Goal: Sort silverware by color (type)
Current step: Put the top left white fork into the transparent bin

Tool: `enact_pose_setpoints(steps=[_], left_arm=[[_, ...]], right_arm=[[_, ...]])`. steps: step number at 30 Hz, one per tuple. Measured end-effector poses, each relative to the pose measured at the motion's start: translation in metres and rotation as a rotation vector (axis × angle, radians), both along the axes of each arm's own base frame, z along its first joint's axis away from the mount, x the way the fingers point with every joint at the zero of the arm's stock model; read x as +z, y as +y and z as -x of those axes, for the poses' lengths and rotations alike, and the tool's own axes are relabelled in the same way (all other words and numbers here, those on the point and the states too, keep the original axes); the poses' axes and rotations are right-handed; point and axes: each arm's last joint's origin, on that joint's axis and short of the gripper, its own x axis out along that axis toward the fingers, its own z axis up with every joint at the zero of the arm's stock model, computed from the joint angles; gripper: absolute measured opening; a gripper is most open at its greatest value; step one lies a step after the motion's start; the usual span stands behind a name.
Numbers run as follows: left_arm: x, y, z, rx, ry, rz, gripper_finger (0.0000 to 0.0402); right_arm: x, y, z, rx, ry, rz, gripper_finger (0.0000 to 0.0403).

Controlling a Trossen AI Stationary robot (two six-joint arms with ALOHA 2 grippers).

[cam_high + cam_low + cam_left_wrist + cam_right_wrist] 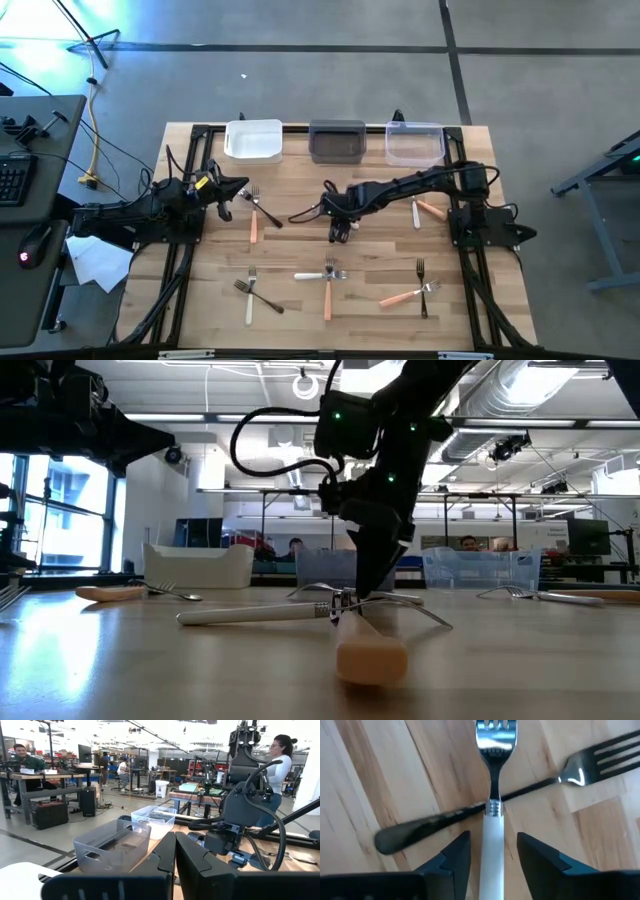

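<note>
My right gripper (342,233) points steeply down at the middle of the table, open. In the right wrist view its fingers (455,855) stand on either side of a white-handled fork's handle (493,827), with a gap on each side. That fork lies across a black-handled fork (420,827), resting on it just below the tines. From above, the gripper hides both. My left gripper (240,188) waits shut at the table's left, raised, with nothing in it (175,850). More silverware lies scattered flat on the wood.
Three bins stand along the far edge: white (253,140), grey (337,140), clear (415,143). Fork pairs lie at the left (258,212), the right (425,210), near left (250,293), near middle (327,277) and near right (412,290). People are in the room beyond.
</note>
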Motion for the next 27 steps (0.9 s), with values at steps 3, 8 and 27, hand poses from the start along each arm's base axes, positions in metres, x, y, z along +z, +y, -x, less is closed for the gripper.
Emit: enact_pose_setpoints(steps=[3,8,27], left_arm=[[0.0,0.0,0.0,0.0,0.0,0.0,0.0003],[-0.001,0.0,0.0,0.001,0.005,0.001,0.0003],[0.001,0.001,0.0,0.037,0.0,-0.02,0.0003]], right_arm=[[-0.005,-0.003,0.0,0.004,0.016,-0.004,0.0139],[-0.009,-0.009,-0.002,0.016,0.027,-0.026,0.0138],[-0.003,-0.011,-0.003,0.052,0.075,-0.032,0.004]])
